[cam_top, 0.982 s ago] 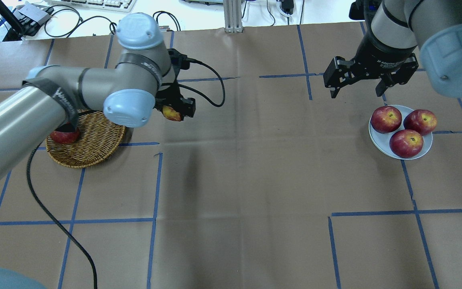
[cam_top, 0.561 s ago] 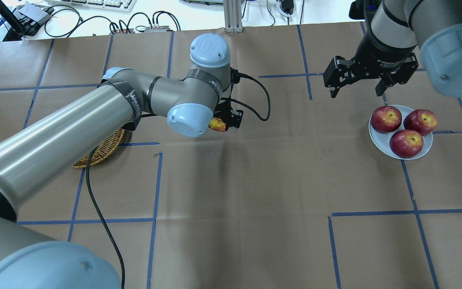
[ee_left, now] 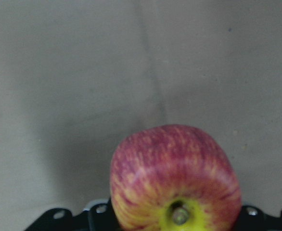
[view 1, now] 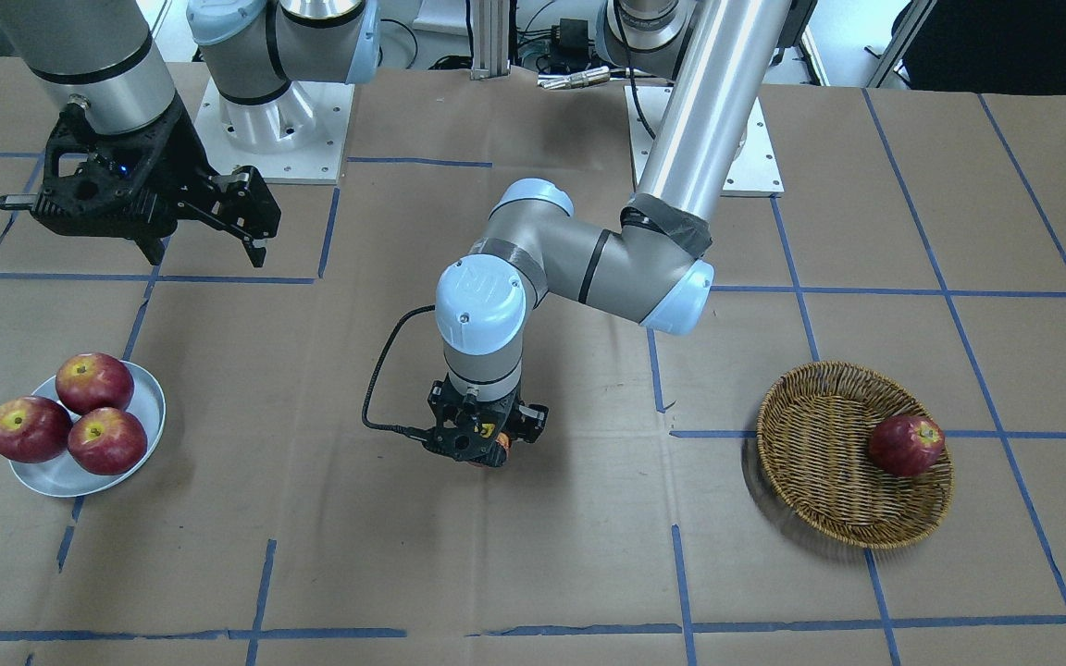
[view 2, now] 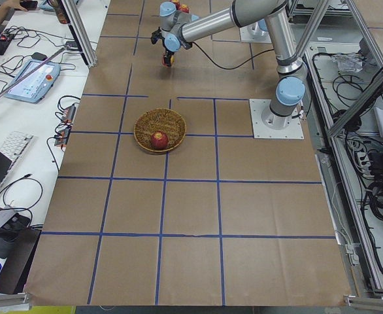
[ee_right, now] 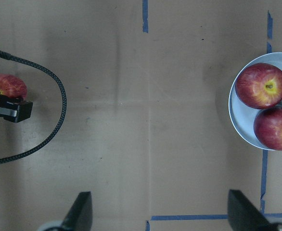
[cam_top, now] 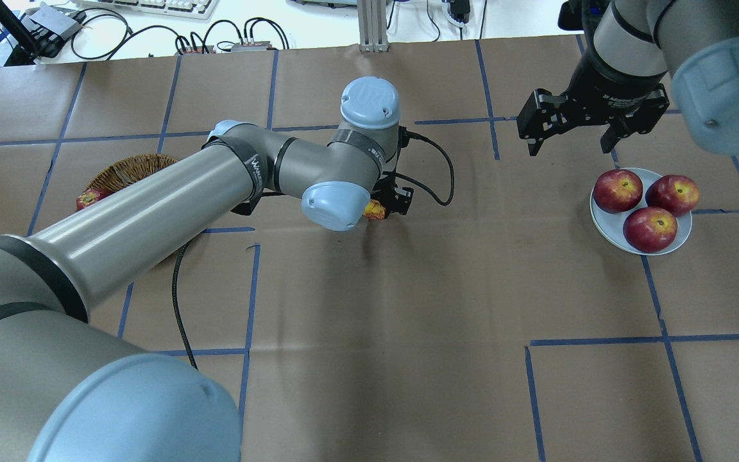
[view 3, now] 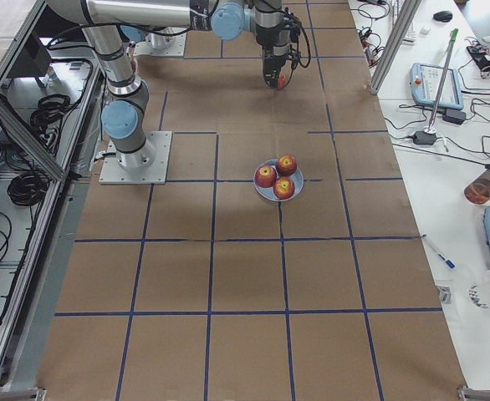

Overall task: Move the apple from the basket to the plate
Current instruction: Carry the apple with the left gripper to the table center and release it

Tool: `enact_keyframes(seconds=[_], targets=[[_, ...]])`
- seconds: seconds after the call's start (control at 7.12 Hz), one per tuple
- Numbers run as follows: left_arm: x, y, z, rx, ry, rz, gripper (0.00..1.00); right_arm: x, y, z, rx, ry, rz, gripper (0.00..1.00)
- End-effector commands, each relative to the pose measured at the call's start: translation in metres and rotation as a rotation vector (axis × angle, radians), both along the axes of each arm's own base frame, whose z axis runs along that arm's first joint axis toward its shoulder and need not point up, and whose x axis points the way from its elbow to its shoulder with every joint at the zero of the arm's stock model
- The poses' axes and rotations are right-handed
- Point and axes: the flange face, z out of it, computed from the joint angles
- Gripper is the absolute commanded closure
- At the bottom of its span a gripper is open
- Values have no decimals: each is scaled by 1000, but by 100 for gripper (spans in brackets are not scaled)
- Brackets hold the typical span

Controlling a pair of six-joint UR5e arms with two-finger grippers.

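My left gripper (cam_top: 385,205) is shut on the apple (cam_top: 376,210), pinkish-red with yellow streaks. It holds the apple just above the table's middle, between basket and plate. The left wrist view shows the apple (ee_left: 174,178) close up, with yellow around its stem. The brown wicker basket (cam_top: 132,168) lies on the left, partly hidden by the arm. The pale plate (cam_top: 607,231) lies far right. My right gripper (cam_top: 568,151) is open and empty, hovering just behind the plate.
One dark red apple (view 1: 906,445) lies in the basket (view 1: 820,462). Three red apples (cam_top: 650,229) fill most of the plate. The left gripper's black cable (cam_top: 437,186) loops beside it. Blue tape lines cross the brown table cover.
My left arm has swung right from beside the basket to the table's middle, carrying the apple with it. The right arm has not moved.
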Motion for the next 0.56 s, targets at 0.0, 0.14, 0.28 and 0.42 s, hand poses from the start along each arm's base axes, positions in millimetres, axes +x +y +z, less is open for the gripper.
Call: enact_keyframes(seconds=[0.0, 0.14, 0.28, 0.42], targets=[[-4, 2, -8, 6, -2, -2, 42, 0, 0, 0, 0, 0, 1, 0], [-4, 2, -9, 7, -4, -2, 16, 0, 0, 0, 0, 0, 1, 0], [-3, 2, -9, 6, -9, -1, 3, 0, 0, 0, 0, 0, 1, 0], [-3, 1, 1, -11, -6, -1, 1, 0, 0, -2, 3, 2, 1, 0]])
